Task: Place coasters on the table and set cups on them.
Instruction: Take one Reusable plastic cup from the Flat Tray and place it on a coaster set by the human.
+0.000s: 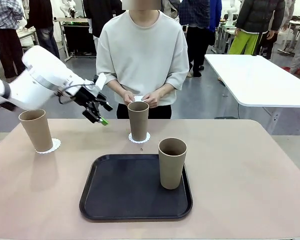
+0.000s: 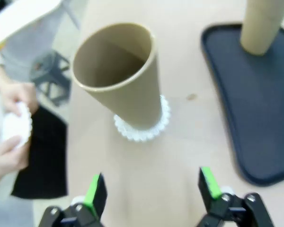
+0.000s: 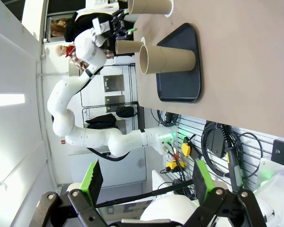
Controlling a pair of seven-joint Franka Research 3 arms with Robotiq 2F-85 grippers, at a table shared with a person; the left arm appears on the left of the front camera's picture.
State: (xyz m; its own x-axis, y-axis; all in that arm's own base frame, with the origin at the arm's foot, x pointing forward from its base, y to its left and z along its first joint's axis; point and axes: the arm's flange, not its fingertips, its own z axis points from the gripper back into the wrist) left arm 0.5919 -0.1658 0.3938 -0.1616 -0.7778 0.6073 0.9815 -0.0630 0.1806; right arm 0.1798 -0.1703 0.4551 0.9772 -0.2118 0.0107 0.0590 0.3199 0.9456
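Soft overhead light, one of my cameras blurring

From the front, even room light is falling from above on the table (image 1: pixel 250 165). The left cup (image 1: pixel 35 129) is throwing a faint shadow toward my near side, and the black tray (image 1: pixel 115 200) is giving off a dull sheen without glare. My left wrist camera is smearing everything: the middle cup (image 2: pixel 123 80), its coaster (image 2: pixel 142 130) and a person's hand (image 2: pixel 7 158) are looking soft, and the green pads (image 2: pixel 95 189) of my left gripper (image 2: pixel 152 185) are fuzzing. My right wrist camera is rendering crisply around my right gripper (image 3: pixel 146 177), though a light panel (image 3: pixel 9 99) is blowing out white and straight lines are bowing near the edges.
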